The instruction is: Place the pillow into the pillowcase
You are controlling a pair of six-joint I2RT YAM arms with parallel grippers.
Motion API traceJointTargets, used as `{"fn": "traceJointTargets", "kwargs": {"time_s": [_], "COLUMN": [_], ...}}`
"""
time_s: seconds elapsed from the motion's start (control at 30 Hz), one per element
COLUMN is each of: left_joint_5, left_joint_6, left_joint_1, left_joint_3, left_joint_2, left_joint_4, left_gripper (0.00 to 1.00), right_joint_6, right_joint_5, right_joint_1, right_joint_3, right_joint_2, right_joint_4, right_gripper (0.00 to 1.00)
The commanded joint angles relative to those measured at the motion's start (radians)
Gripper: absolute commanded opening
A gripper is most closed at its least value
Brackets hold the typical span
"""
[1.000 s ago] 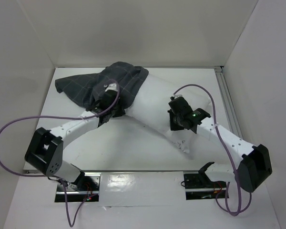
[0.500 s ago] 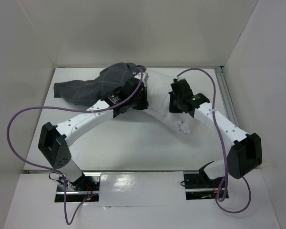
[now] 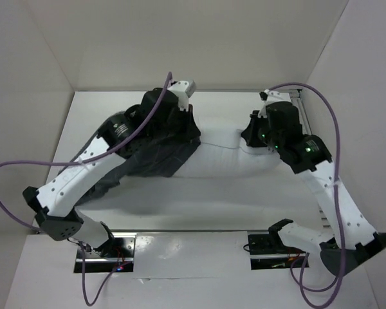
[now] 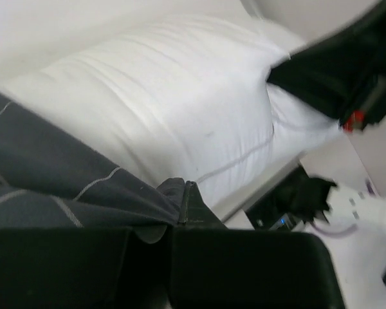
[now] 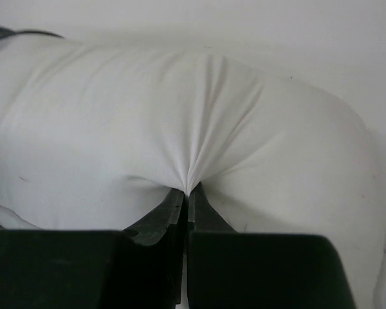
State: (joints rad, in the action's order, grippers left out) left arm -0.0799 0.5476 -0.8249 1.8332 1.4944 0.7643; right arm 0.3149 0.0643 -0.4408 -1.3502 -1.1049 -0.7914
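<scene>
Within a second both arms had lifted well above the table (image 3: 212, 203), carrying the bedding with them. The pillow (image 3: 228, 161) now hung left to right across the middle, its left part inside the pillowcase (image 3: 157, 154). The left gripper (image 4: 184, 193) was clenched on the pillowcase's open hem, and the right gripper (image 5: 188, 192) was pinching a fold at the pillow's right end. The pillow's right part remained bare, suggesting the hem needed drawing farther right to finish the job.
</scene>
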Motion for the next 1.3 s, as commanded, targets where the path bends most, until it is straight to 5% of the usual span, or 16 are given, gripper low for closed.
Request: {"fn": "traceJointTargets", "kwargs": {"time_s": [0.0,0.2,0.33,0.47,0.5,0.57,0.63,0.7,0.83,0.97,1.13,1.27], "left_joint_5": [0.089,0.037,0.083,0.198,0.207,0.207,0.2,0.123,-0.012,-0.101,-0.227,-0.313], "left_joint_6": [0.048,0.065,0.019,-0.046,-0.078,-0.101,-0.139,-0.178,-0.202,-0.225,-0.219,-0.17], "left_joint_1": [-0.101,-0.114,0.079,0.254,0.277,0.323,0.323,0.299,0.312,0.326,0.316,0.316], "left_joint_3": [0.069,0.037,0.147,0.251,0.282,0.445,0.588,0.637,0.482,0.358,0.149,0.026], "left_joint_2": [-0.103,-0.128,0.027,0.275,0.332,0.439,0.538,0.515,0.331,0.225,0.185,0.185], "left_joint_4": [-0.017,0.063,0.084,0.059,0.059,0.104,0.191,0.166,0.023,0.01,0.044,0.024], "left_gripper": [0.0,0.0,0.0,0.0,0.17,0.51,0.82,1.0,0.97,0.82,0.97,0.97], "right_joint_6": [0.0,0.01,0.01,-0.002,-0.016,-0.025,-0.025,-0.025,0.004,0.004,-0.019,0.041], "right_joint_5": [-0.127,-0.136,-0.103,-0.096,-0.112,-0.133,-0.103,-0.064,0.038,0.103,0.031,-0.096], "right_joint_1": [-0.036,-0.036,-0.036,-0.013,0.003,0.046,0.102,0.166,0.257,0.336,0.445,0.465], "right_joint_3": [-0.105,-0.104,-0.133,-0.154,-0.167,-0.24,-0.306,-0.433,-0.616,-0.561,-0.399,-0.178], "right_joint_2": [0.076,0.119,0.039,-0.216,-0.272,-0.434,-0.525,-0.636,-0.717,-0.62,-0.498,-0.392], "right_joint_4": [-0.078,-0.229,-0.192,-0.062,0.008,0.076,0.136,0.145,0.116,0.175,0.179,0.245], "right_gripper": [0.0,0.0,0.0,0.0,0.01,0.51,0.76,0.93,0.99,0.99,0.99,0.99]}}
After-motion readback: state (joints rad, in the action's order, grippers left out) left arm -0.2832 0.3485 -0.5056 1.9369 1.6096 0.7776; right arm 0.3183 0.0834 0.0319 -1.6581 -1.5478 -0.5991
